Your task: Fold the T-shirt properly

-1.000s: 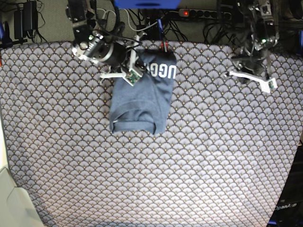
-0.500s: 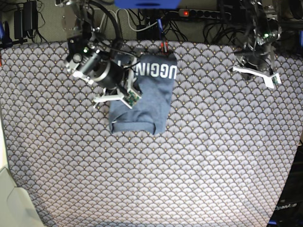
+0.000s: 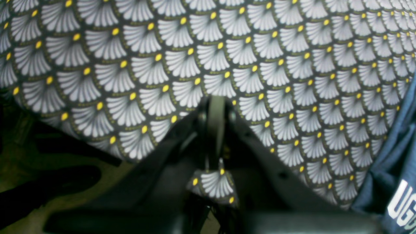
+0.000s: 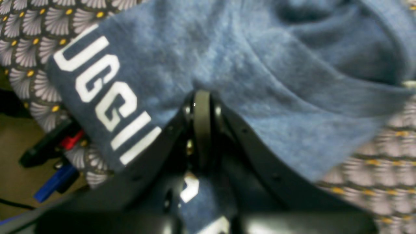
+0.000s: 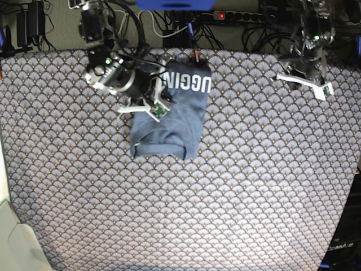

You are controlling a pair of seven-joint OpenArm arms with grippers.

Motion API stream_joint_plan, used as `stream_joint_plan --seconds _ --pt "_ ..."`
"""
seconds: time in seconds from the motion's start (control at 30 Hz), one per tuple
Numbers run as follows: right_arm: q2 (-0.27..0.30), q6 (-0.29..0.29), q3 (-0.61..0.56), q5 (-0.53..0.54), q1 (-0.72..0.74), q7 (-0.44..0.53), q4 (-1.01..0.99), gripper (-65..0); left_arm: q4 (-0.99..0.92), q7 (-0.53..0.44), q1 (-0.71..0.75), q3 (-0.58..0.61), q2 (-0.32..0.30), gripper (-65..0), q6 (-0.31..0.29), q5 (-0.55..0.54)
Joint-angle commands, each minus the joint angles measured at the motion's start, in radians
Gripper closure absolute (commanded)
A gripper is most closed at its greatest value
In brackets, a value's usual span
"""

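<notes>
The slate-blue T-shirt lies folded into a narrow upright block at the back middle of the table, with white lettering across its top. My right gripper is over the shirt's left edge. In the right wrist view it is shut, its tip well above the blue cloth beside the letters; it pinches no cloth. My left gripper hangs shut and empty at the back right, over the tablecloth. The shirt's edge shows at the right of the left wrist view.
The scallop-patterned tablecloth covers the whole table. A power strip and cables lie behind the back edge. Red and blue items sit at the back edge by the shirt. A pale object stands at the front left corner.
My right gripper swung down and left along the shirt's left edge, then came partly back up. More of the lettering shows now. The left gripper drifted slightly up and right.
</notes>
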Motion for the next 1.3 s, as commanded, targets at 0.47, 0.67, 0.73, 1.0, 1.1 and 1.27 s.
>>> stream_joint_plan --seconds 0.47,0.67,0.73,1.0,1.1,1.27 --pt "0.015 0.0 0.207 0.019 -0.294 0.09 0.231 0.0 0.117 -0.029 0.213 0.059 -0.007 -0.3 -0.005 -0.004" --pt "0.038 0.0 0.351 0.021 -0.45 0.242 0.23 0.0 0.117 -0.04 0.301 0.166 -0.009 -0.3 -0.005 0.004" --pt "0.048 0.0 0.4 0.021 -0.49 0.259 0.228 0.0 0.107 -0.074 0.328 0.206 -0.009 -0.3 -0.005 0.005" --pt "0.071 0.0 0.533 0.027 -0.601 0.287 0.113 0.0 -0.006 -0.207 0.394 0.338 -0.009 -0.3 -0.005 0.188" --pt "0.07 0.0 0.589 0.027 -0.602 0.388 -0.01 0.0 -0.155 -0.269 0.383 0.39 -0.007 -0.3 -0.005 0.24" --pt "0.096 0.0 0.613 0.026 -0.536 0.535 -0.318 0.0 -0.43 -0.453 0.321 0.47 -0.002 -0.3 -0.003 0.245"
